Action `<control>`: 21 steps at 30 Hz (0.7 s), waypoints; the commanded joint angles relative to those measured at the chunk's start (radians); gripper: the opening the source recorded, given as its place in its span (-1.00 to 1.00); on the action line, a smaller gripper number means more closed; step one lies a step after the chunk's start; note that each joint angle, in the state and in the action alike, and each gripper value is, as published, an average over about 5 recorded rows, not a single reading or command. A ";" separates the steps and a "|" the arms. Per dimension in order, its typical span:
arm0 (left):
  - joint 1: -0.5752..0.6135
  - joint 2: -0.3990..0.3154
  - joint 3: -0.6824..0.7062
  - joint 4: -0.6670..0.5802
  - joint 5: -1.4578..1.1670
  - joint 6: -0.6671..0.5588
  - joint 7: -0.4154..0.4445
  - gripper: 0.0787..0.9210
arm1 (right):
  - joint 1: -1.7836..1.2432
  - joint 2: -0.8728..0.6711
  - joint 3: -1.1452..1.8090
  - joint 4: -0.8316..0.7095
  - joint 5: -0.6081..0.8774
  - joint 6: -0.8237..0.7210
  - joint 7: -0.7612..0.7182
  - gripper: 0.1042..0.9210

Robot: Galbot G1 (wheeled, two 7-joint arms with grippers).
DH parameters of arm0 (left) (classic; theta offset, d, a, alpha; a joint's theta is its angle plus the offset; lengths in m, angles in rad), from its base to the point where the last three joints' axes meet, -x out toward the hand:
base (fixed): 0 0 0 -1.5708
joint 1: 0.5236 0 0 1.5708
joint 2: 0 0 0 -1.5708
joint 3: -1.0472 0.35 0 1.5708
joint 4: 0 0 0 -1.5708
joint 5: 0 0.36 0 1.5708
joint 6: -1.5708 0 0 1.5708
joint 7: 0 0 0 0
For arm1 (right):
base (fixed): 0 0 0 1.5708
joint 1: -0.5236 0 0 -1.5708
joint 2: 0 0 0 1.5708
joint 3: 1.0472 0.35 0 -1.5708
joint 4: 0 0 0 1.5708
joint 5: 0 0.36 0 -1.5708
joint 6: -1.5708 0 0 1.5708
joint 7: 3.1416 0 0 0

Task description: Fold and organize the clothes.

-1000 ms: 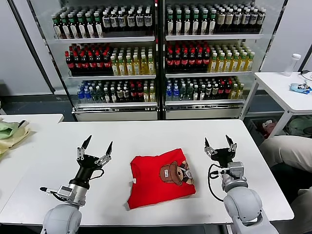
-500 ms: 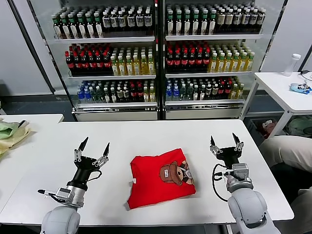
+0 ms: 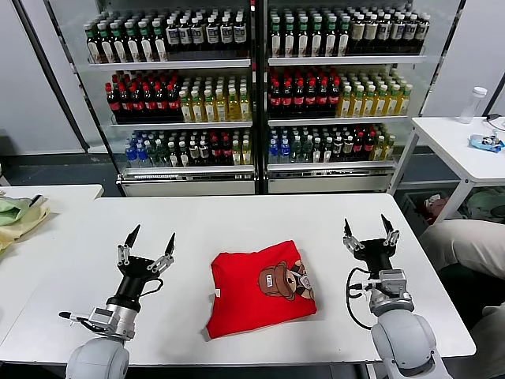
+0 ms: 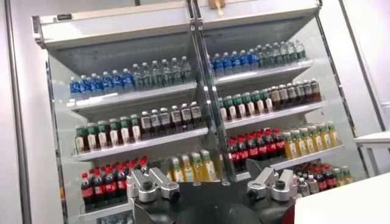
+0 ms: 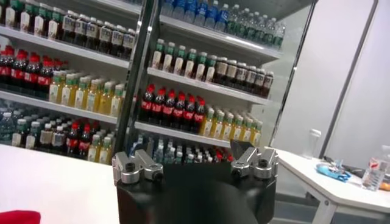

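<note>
The red T-shirt (image 3: pixel 259 285) lies folded into a rough square on the white table (image 3: pixel 237 217), with its brown bear print (image 3: pixel 286 281) facing up. My left gripper (image 3: pixel 149 237) is open and empty, fingers pointing up, to the left of the shirt and apart from it. My right gripper (image 3: pixel 371 227) is open and empty, fingers pointing up, to the right of the shirt. A small red corner of the shirt (image 5: pixel 15 217) shows in the right wrist view. Both wrist views face the drinks cooler.
A glass-door drinks cooler (image 3: pixel 256 95) full of bottles stands behind the table. A pale green and yellow cloth (image 3: pixel 17 217) lies on a side table at the left. Another white table (image 3: pixel 461 142) with a bottle stands at the right. A seated person's legs (image 3: pixel 465 245) are at the right edge.
Both grippers have drawn back from the shirt: the left a little farther left and down, the right a little farther right. The shirt has not moved.
</note>
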 commanded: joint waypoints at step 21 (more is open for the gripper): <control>-0.095 0.049 0.000 0.091 -0.008 -0.017 -0.012 0.77 | 0.139 0.013 -0.016 -0.096 -0.080 0.062 -0.014 0.76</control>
